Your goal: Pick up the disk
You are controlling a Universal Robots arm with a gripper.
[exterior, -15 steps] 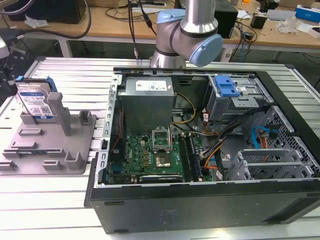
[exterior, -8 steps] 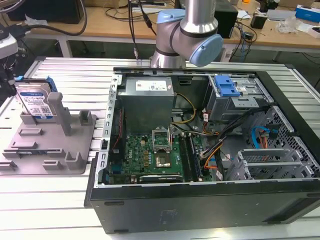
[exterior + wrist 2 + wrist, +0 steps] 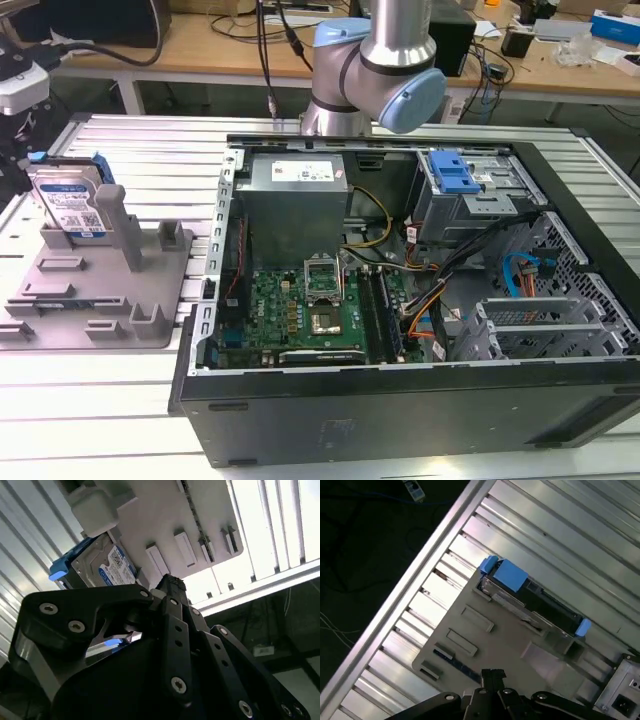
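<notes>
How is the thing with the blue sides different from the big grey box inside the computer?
The disk is flat and thin; the power supply is a bulky box. The disk has blue side rails and a white-and-blue label; the power supply is plain grey with a white label. The disk stands on edge in the grey fixture, outside the computer case; the power supply sits inside it. Both are greyish metal with labels.

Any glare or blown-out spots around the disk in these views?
Exterior view: even light, no glare on the disk. Second wrist view: slatted table blown out white beside the grey fixture; disk fine. First wrist view: mild sheen on the table, dark beyond its edge.
</notes>
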